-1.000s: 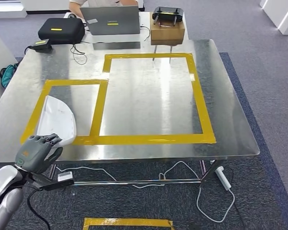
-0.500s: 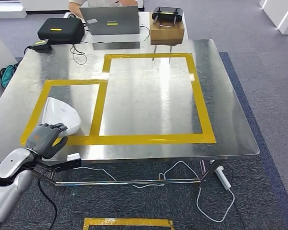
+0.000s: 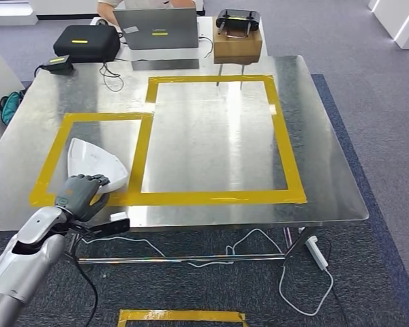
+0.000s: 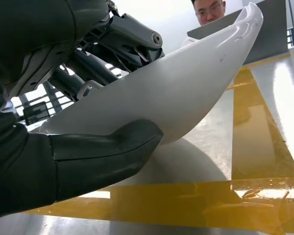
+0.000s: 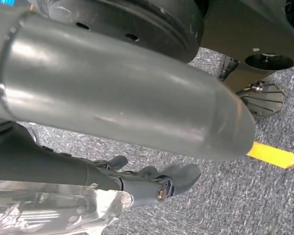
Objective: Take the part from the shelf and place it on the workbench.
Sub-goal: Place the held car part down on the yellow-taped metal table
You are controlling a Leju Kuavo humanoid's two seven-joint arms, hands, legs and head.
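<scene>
Polished steel workbench (image 3: 202,136) with yellow tape rectangles, on grey carpet. White curved plastic shell part (image 3: 97,163): near left, inside the smaller tape frame, tilted and not yet flat as I read it. Left hand (image 3: 82,196): thumb under, fingers over, clamping the part's near edge. Risk I see: early release lets it rock or slide onto the tape.

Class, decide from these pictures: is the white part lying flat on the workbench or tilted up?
Tilted. The left hand grips the white part at its near edge; in the left wrist view its far tip rises clear of the workbench, shadow beneath.
</scene>
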